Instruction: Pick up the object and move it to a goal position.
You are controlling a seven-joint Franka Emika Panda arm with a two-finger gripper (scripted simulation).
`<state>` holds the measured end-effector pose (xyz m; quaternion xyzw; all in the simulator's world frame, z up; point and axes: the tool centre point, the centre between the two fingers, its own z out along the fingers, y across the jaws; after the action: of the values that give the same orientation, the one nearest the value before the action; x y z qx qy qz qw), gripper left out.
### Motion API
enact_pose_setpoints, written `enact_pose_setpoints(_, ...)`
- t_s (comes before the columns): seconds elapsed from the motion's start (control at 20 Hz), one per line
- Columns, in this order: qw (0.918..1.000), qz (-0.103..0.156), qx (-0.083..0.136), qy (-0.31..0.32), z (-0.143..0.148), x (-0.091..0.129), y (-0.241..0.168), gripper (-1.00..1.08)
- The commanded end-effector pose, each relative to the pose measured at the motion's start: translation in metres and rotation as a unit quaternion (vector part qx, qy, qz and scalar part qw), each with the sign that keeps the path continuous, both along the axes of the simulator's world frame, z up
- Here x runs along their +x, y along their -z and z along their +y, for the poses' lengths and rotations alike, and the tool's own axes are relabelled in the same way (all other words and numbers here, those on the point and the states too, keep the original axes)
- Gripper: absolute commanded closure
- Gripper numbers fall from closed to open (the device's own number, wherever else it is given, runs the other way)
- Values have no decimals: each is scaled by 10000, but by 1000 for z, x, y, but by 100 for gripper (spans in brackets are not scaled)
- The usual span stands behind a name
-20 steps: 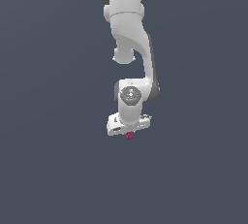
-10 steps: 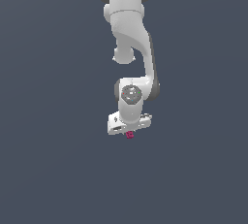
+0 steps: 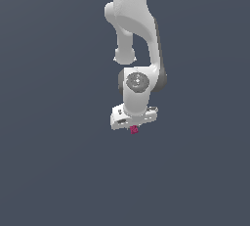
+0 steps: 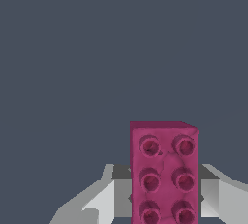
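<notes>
The magenta-red studded brick [image 4: 163, 172] sits between my gripper's two grey fingers [image 4: 104, 196], which press on its long sides. In the exterior view the brick [image 3: 134, 130] shows as a tiny magenta spot just under the white hand. My gripper [image 3: 133, 128] is shut on it and holds it in the air, pointing down. The fingers themselves are hidden behind the hand in the exterior view. No goal marker shows.
Only a plain dark grey background shows around the white arm [image 3: 134, 29] in both views. No other objects, edges or containers are in sight.
The hand with the brick has risen a little and drifted slightly toward the exterior view's right. The grip is unchanged.
</notes>
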<state>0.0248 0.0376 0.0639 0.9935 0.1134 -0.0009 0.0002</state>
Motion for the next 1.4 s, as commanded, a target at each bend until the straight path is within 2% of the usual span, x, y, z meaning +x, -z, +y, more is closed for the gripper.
enact_pose_setpoints(0.0, 10000, -8, 0, -2, 6, -4, -21, 108)
enact_pose_setpoints(1.35, 10000, -8, -3, -7, 95, -64, -326, 108)
